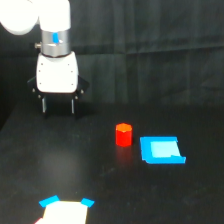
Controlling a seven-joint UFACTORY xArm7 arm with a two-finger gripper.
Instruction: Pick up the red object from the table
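Note:
The red object (123, 135) is a small red-orange stubby block with a roughly hexagonal top. It stands upright on the black table (100, 165) near the middle of the exterior view. My gripper (58, 106) hangs from the white arm at the upper left, well away from the block, to its upper left. Its two dark fingers (44, 105) point down with a gap between them and nothing held.
A flat blue square piece (161, 150) lies just to the exterior view's right of the red block. A white shape with blue corners (66, 211) sits at the bottom edge. A black curtain hangs behind the table.

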